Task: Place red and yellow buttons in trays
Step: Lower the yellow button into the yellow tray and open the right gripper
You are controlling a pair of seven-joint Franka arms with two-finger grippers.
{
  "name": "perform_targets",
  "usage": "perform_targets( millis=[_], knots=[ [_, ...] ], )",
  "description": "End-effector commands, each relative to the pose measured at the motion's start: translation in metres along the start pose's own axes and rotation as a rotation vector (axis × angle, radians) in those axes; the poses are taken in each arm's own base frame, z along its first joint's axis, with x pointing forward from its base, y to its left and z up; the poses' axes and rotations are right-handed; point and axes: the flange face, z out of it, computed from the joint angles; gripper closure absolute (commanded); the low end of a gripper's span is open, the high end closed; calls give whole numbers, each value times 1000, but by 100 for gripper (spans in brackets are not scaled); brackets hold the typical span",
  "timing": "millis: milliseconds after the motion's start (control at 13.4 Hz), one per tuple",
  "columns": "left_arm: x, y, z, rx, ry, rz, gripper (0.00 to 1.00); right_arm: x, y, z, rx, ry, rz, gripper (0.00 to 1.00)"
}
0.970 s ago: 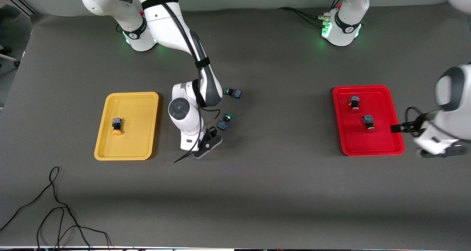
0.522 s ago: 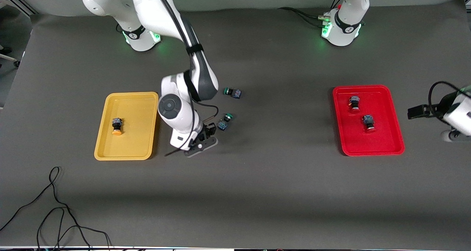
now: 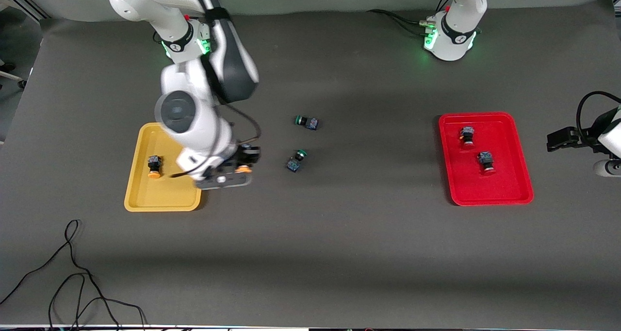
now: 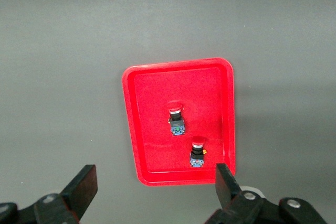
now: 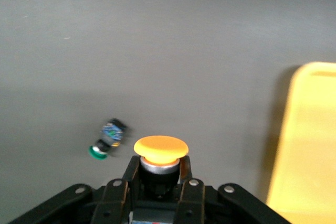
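both red buttons (image 3: 468, 135) lie in the red tray (image 3: 519, 171), one yellow button (image 3: 154, 166) in the yellow tray (image 3: 138, 197) — the right gripper (image 5: 160, 174) pinches the last yellow-capped button (image 5: 160, 150) just beside that tray; the left gripper (image 4: 152, 192) waits, fingers spread.

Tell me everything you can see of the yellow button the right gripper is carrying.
The yellow button has a round, domed orange-yellow cap on a silvery collar above a dark body. The right gripper is shut on that body, cap pointing away from the wrist, fingers pressing it from both sides. It hangs above bare table beside the yellow tray, not yet over it. Nothing else touches it.
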Motion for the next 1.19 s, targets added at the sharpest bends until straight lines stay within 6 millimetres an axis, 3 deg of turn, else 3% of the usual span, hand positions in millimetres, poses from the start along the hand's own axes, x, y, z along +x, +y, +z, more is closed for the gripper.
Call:
perform_targets(
  millis=[0, 224, 373, 597, 746, 896, 970, 1045, 1119],
  knots=[
    [1, 10, -6, -10, 1, 13, 0, -13, 94, 11, 17, -57, 19, 84],
    [-5, 15, -9, -13, 11, -41, 0, -20, 201, 39, 14, -30, -47, 84],
    [-12, 14, -8, -11, 34, -51, 0, -37, 244, 85, 6, 24, -61, 84],
    [-30, 13, 2, -16, 63, -66, 0, -49, 252, 138, -15, 68, -58, 84],
    [-29, 15, 3, -11, 58, -69, 0, -50, 242, 168, -11, 57, -66, 84],
    [-26, 16, -3, -8, 67, -68, 0, -50, 244, 184, -4, 62, -74, 84],
    [-24, 23, -10, -2, 68, -55, 0, -49, 245, 185, -5, 61, -82, 77],
    [-22, 28, -11, 3, 67, -47, 0, -48, 244, 183, -1, 62, -77, 44],
    [-24, 27, -13, 0, 68, -64, 0, -47, 243, 182, 1, 64, -75, 0]
  ],
)
